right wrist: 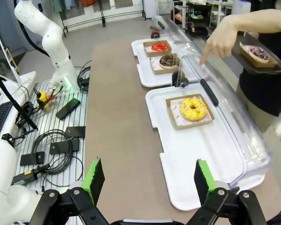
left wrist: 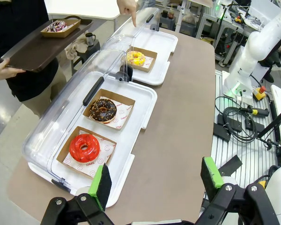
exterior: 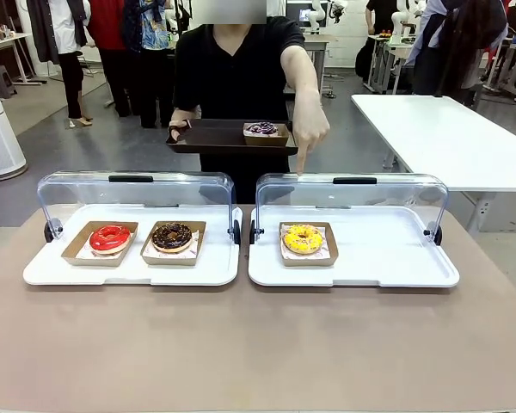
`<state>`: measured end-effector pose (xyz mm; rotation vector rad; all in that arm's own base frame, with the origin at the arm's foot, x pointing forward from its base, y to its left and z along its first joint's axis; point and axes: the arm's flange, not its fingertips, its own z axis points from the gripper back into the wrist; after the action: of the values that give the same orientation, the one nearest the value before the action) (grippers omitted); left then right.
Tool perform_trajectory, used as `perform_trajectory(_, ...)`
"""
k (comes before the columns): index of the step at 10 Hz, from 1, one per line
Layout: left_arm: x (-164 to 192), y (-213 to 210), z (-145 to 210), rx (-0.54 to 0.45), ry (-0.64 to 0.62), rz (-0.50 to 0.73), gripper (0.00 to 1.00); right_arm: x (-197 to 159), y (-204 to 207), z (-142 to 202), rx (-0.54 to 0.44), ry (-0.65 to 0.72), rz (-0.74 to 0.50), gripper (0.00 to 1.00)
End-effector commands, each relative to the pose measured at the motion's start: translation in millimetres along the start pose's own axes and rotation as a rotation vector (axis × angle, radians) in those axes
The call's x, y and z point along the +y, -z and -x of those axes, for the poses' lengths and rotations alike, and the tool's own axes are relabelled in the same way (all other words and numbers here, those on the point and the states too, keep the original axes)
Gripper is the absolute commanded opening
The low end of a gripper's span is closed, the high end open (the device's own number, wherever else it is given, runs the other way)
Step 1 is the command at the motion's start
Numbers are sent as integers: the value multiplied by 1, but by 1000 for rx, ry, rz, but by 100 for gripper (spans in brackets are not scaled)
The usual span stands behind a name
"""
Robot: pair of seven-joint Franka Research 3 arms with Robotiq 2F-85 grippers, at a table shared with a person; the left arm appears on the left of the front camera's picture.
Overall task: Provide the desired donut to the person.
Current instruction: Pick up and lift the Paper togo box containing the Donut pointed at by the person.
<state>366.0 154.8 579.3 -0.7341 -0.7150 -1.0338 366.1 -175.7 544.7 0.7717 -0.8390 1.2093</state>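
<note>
The person in a black short-sleeved shirt [exterior: 241, 69] stands at the far side of the brown worktop [exterior: 258, 344], with one hand [exterior: 179, 131] gripping a dark brown serving tray [exterior: 215, 139] that carries a purple-frosted donut [exterior: 261, 129] in a cardboard dish. The pointing hand [exterior: 310, 129] aims its index finger down at the top edge of the raised clear lid [exterior: 353, 194] of the right-hand white tray [exterior: 370, 271]. In that tray, just in front of the finger, lies the yellow-glazed sprinkled donut [exterior: 303, 238] on paper in an open cardboard box. The left-hand white tray [exterior: 129, 271], its lid also up, holds a red-glazed donut [exterior: 110, 237] and a chocolate sprinkled donut [exterior: 172, 236] side by side. The left pincer [left wrist: 157, 180] hangs above the worktop's end by the red donut's tray, jaws spread wide and empty; the right pincer [right wrist: 147, 180] likewise gapes wide, gripping nothing
</note>
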Motion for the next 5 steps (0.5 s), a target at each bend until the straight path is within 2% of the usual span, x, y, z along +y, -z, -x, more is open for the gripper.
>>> perform_trajectory(1,-1,0,-1,-5,4,1,100,2,2,2,-7,10,-4,100)
perform_trajectory(5,-1,0,-1,-5,4,1,100,2,2,2,-7,10,-4,100)
